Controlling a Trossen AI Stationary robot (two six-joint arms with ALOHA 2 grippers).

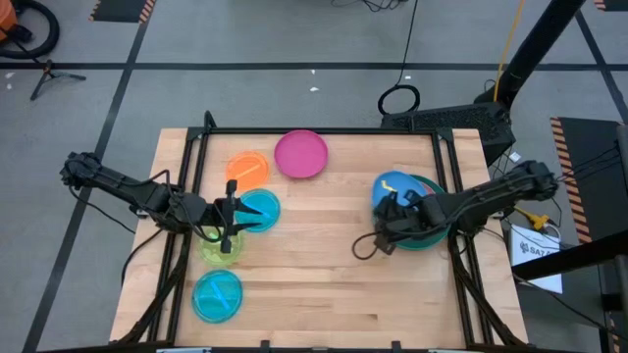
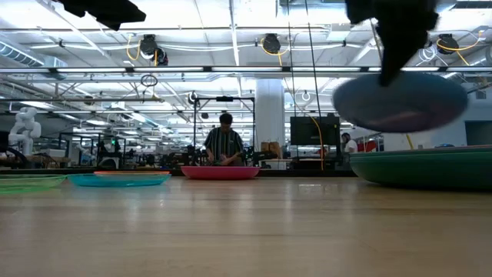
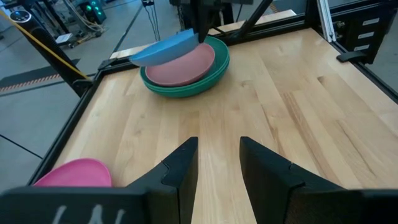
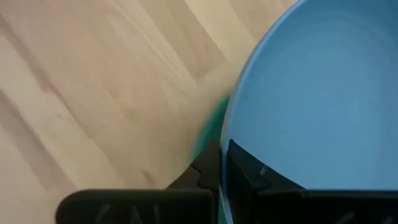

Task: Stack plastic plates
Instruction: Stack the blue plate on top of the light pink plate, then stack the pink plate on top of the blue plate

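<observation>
Right gripper [image 4: 221, 163] clenched on rim of round blue plastic plate [image 1: 392, 186], held tilted over teal stack [image 3: 186, 87] with one pink plate [image 3: 183, 65] inside. Left gripper [image 3: 217, 162] released, above cyan plate. Elsewhere: one more cyan [image 1: 217, 295], one lime, one orange [image 1: 248, 168], one magenta [image 1: 300, 154].

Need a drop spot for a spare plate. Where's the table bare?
Bare: the wood in the middle, between the cyan plate and the right stack, and along the near edge. Crowded: left side, around the left gripper with orange, lime plates.
</observation>
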